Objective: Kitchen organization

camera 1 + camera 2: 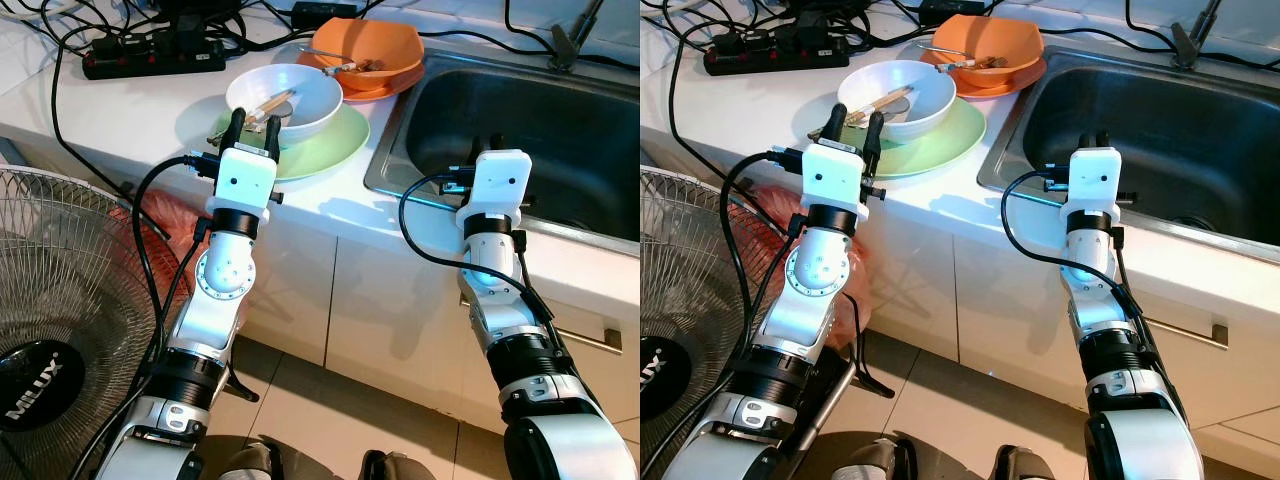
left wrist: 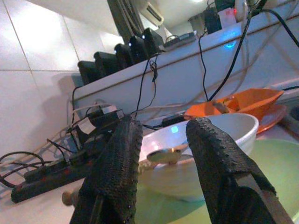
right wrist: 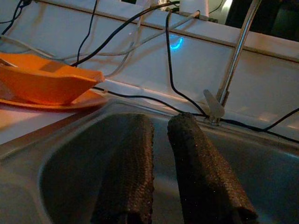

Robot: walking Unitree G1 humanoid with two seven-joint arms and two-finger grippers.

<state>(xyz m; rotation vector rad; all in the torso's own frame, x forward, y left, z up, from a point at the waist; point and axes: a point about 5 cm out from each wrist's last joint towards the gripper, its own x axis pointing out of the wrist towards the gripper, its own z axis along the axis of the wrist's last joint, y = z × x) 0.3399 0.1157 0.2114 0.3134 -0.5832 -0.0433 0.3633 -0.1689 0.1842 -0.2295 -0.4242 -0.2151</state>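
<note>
Left eye view looks down on a white kitchen surface (image 1: 330, 205) with a stainless steel sink basin (image 1: 520, 130) sunk into it, which serves as the landmark. Just beside the sink's left rim lies a round pale green plate (image 1: 325, 150), and on it sits a white ceramic bowl (image 1: 300, 95) with 2 wooden chopsticks (image 1: 262, 106) resting across it. Behind the green plate, still close to the sink's far left corner, an orange bowl (image 1: 370, 45) stands on an orange plate (image 1: 385, 82), holding a utensil and some dark scraps. Farther left of the sink, a black power strip (image 1: 150, 62) and tangled black cables (image 1: 60, 90) lie at the back of the surface. A slim metal tap (image 3: 236, 60) rises behind the sink, before a white tiled wall (image 2: 32, 65).

The left tool (image 1: 255, 126) is at the near edge of the green plate, its 2 black fingers (image 2: 212, 158) spread apart, pointing at the white bowl and gripping nothing. The right tool (image 1: 1095, 138) hangs over the sink's near rim, its fingers (image 3: 196, 154) slightly parted above the basin.

Below the surface are white cabinet doors (image 1: 390, 300) with a metal handle (image 1: 590, 338). A standing fan with a wire grille (image 1: 60, 300) is on the tiled floor (image 1: 330, 420), well left of the sink.
</note>
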